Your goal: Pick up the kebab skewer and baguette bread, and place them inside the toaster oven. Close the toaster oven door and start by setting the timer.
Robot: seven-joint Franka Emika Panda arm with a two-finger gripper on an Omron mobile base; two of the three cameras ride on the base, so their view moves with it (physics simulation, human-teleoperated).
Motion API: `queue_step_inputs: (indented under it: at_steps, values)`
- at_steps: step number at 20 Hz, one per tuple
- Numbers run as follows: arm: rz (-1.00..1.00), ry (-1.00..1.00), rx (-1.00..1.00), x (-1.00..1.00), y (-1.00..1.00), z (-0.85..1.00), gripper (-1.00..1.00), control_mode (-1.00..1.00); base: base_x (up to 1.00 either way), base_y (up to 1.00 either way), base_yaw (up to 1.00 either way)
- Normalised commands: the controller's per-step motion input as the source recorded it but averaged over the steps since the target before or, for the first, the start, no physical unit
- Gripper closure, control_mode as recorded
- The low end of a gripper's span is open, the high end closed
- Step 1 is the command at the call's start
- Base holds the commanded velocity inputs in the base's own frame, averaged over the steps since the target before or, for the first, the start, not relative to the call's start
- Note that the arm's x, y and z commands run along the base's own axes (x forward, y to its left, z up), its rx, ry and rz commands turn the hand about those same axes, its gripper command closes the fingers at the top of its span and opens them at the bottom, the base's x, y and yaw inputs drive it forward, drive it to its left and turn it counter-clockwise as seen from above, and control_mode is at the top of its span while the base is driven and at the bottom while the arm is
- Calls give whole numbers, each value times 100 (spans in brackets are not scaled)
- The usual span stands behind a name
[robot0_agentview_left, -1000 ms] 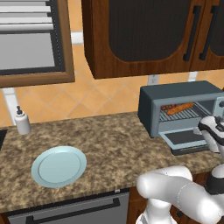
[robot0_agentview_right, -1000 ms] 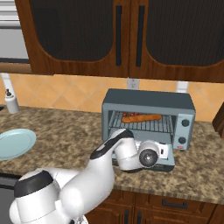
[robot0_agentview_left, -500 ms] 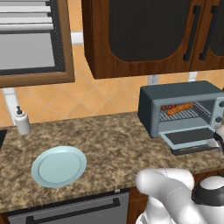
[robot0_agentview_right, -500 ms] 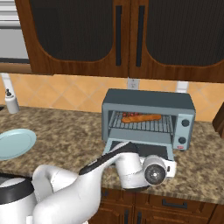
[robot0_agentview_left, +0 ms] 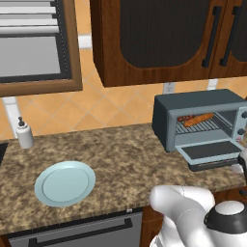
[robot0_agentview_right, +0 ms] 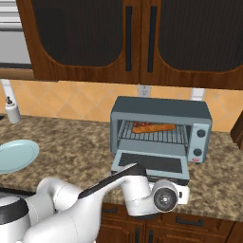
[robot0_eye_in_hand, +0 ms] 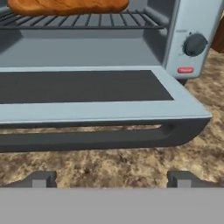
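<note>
Fingertips [robot0_eye_in_hand: 41,178] stand wide apart and hold nothing, low in the hand view, just below the dark bar handle [robot0_eye_in_hand: 100,138] of the toaster oven door [robot0_eye_in_hand: 83,94], which lies dropped flat. Upper left, the orange-brown baguette bread [robot0_eye_in_hand: 65,6] rests on the wire rack [robot0_eye_in_hand: 87,21] inside the grey-blue toaster oven [robot0_agentview_right: 161,128], the kebab skewer [robot0_agentview_left: 184,118] beside it.

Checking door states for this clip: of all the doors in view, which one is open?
The grey-blue toaster oven door with the dark glass window, folded down flat in front of the wire rack. The dark wooden cabinet doors above stay shut.

Baguette bread [robot0_agentview_right: 153,127] on the rack inside the toaster oven [robot0_agentview_right: 160,128], toaster oven door [robot0_agentview_right: 151,164] down in front.
</note>
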Motion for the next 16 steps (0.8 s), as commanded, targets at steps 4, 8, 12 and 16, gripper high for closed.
queue_step_inputs:
  at_steps: [4, 8, 12, 16]
  values:
    - [6, 0, 0, 0, 29, -27, -100, -100, 0, 0, 0]
    - [5, 0, 0, 0, 23, -28, -100, -100, 0, 0, 0]
    - [3, 0, 0, 2, 20, -10, -100, -100, 0, 0, 0]
    - [0, 0, 0, 20, 3, -1, -100, -100, 0, 0, 0]
